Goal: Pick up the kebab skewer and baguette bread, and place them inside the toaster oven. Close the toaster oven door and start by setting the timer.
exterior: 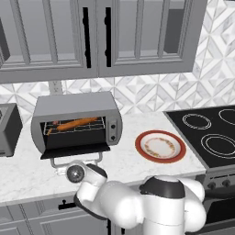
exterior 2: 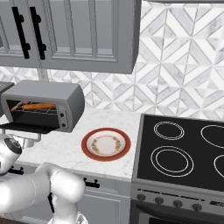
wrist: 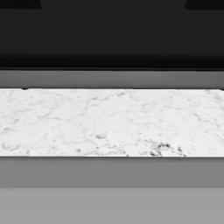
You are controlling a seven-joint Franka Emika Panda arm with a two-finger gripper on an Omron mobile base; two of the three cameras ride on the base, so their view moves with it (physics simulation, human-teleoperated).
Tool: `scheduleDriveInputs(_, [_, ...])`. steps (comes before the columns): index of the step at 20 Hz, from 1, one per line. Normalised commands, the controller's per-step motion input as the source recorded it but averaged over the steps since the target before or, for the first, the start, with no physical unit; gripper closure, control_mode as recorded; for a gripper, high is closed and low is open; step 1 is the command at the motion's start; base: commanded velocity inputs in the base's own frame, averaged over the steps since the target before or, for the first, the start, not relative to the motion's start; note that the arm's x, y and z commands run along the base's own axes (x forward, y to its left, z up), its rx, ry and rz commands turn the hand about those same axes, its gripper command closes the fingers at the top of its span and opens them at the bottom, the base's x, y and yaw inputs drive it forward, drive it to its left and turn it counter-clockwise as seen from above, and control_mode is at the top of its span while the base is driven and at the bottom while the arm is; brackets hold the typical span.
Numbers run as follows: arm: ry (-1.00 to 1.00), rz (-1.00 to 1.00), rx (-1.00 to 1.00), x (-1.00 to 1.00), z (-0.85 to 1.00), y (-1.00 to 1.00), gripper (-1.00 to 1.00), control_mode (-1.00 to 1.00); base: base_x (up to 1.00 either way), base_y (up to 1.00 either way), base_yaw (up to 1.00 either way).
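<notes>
The toaster oven [exterior: 73, 108] [exterior 2: 65, 98] stands on the counter with its door [exterior: 75, 150] [exterior 2: 26, 127] partly open. The baguette bread [exterior: 78, 124] [exterior 2: 38, 106] lies on the wire rack inside. The kebab skewer [exterior: 54, 123] [exterior 2: 16, 105] lies beside the loaf's left end. My gripper [exterior: 64, 170] sits low at the counter's front edge, just under the door's grey bar handle [exterior: 75, 160]. The hand view looks at the dark door [wrist: 112, 35], the handle bar [wrist: 112, 79] and the marble counter [wrist: 112, 122]. The fingers are hidden, and nothing is held.
A red-rimmed plate [exterior: 160, 146] [exterior 2: 106, 144] lies on the counter right of the oven. The black stove top [exterior: 211, 135] [exterior 2: 183, 148] is further right. A dark-grey appliance [exterior: 7, 131] stands left of the oven. Wall cabinets [exterior: 92, 36] hang above.
</notes>
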Motion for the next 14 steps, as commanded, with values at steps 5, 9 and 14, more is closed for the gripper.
scheduleDriveInputs(5, [0.00, 0.05, 0.02, 0.83, 0.66, 0.00, -1.00, -1.00, 0.00, 0.00, 0.00])
scheduleDriveInputs(9, [0.00, 0.05, 0.04, 0.91, 0.85, 0.00, -1.00, -1.00, 0.00, 0.00, 0.00])
scheduleDriveInputs(14, [0.00, 0.05, 0.05, 0.91, 0.98, 0.00, -1.00, -1.00, 0.00, 0.00, 0.00])
